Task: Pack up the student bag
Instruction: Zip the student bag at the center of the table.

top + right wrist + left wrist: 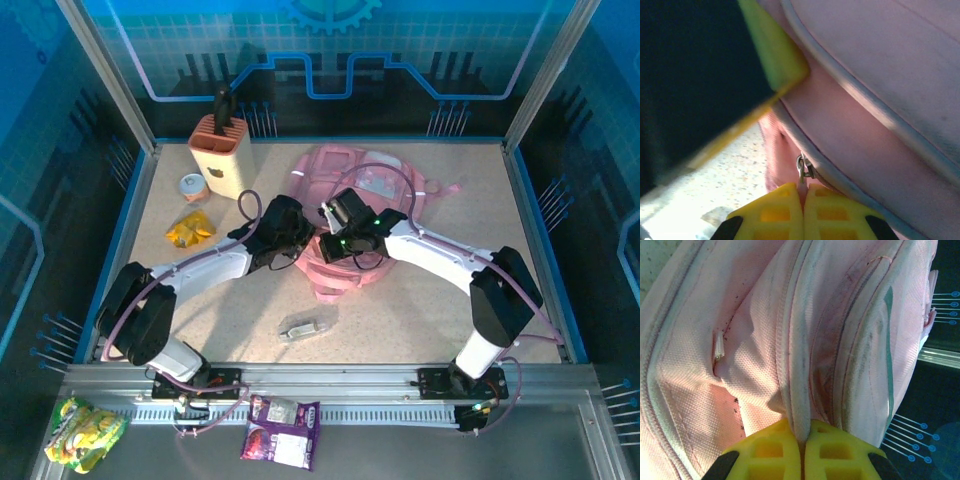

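The student bag (372, 190) lies mid-bench, toward the back. My right gripper (802, 192) is pinched tight on its zipper pull (802, 170), and my left gripper (802, 440) clamps a piped seam. I should draw the pull along its track while the left holds the fabric taut. A small grey object (305, 327) lies near, clear of the pull.

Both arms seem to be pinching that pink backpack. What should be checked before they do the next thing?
1. Left gripper shut on the student bag's pale piped seam: ok.
2. Right gripper shut on the zipper pull: ok.
3. Pocket already unzipped: cannot tell.
4. The student bag rests on the table, not hanging over an edge: ok.
5. Grey case lying loose on the table, apart from the bag: ok.
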`<state>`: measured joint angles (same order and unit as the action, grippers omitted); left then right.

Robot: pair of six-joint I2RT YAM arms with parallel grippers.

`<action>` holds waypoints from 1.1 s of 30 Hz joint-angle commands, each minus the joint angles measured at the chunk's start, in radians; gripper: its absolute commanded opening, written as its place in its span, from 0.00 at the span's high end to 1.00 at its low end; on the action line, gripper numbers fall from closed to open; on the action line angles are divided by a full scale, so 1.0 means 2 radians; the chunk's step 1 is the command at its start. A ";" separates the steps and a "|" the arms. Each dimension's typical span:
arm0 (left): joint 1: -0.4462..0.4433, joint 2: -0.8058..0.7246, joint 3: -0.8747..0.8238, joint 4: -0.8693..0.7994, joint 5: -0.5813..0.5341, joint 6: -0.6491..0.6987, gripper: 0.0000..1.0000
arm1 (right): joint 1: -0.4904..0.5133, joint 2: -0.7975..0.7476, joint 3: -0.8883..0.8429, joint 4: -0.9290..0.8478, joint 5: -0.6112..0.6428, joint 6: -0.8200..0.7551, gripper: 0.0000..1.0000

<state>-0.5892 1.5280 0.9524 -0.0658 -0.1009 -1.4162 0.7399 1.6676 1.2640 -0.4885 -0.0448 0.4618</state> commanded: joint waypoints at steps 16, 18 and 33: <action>0.074 -0.070 0.009 -0.058 0.008 0.047 1.00 | -0.071 -0.085 -0.153 -0.076 0.152 0.038 1.00; 0.087 -0.061 0.023 -0.078 0.008 0.060 1.00 | -0.090 -0.097 -0.163 -0.074 0.183 0.023 1.00; 0.160 0.009 0.122 -0.157 0.070 0.240 1.00 | -0.131 -0.051 -0.070 0.001 0.260 -0.074 1.00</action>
<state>-0.3187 1.5635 1.1381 -0.3149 0.0795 -1.0660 0.5285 1.5272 1.0874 -0.5110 0.3347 0.3733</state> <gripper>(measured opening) 0.065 0.063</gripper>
